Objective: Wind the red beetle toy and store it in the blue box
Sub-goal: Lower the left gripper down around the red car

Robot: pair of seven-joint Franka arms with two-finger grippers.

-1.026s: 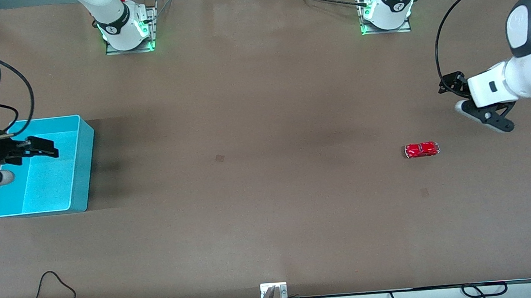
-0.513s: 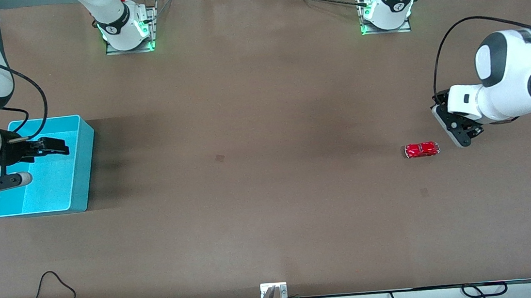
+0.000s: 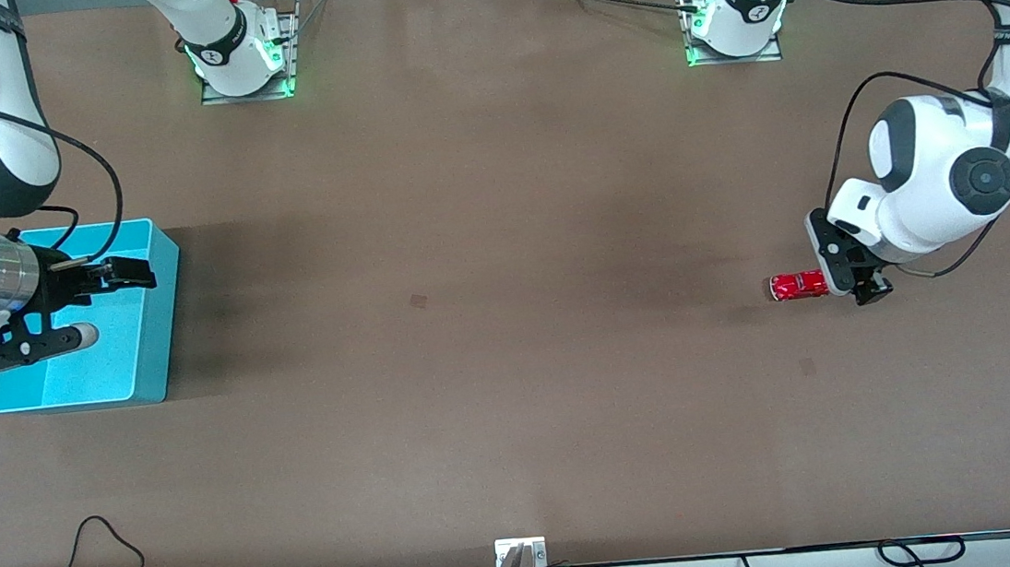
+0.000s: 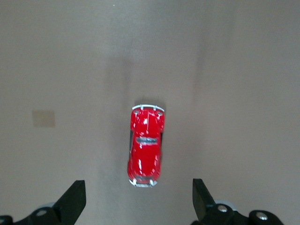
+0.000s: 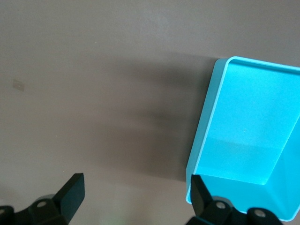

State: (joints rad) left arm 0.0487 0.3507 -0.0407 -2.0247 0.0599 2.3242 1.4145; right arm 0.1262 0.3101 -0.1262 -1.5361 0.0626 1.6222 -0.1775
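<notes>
A: At right of centre in the front view, on bare brown tabletop, sits the tiny glossy red beetle toy point(image 3: 799, 285), a rounded car body with silvery bumpers. Untouched so far, I judge.

B: Left gripper point(image 3: 848, 264) hangs directly over its one end. Left wrist view shows the red beetle toy point(image 4: 146, 146) centred between the two black fingers point(image 4: 71, 200), both spread wide, nothing held.

A: Step in hand, then: the approach for pickup. Winding not yet begun.

B: Agreed. Next move calls for a straight descent, the fingers straddling the narrow sides of the body, then a close. The toy is small and slick; an off-centre pinch could flick it away.

A: And the store?

B: Rectangular light cyan-blue plastic box point(image 3: 150, 355), open top, low walls, at middle left of the front view, well apart from the toy. It looks empty. Right gripper point(image 3: 102, 305) hovers over the box, fingers likewise wide apart and empty; the right wrist view catches the blue box point(image 5: 206, 136) rim.
</notes>
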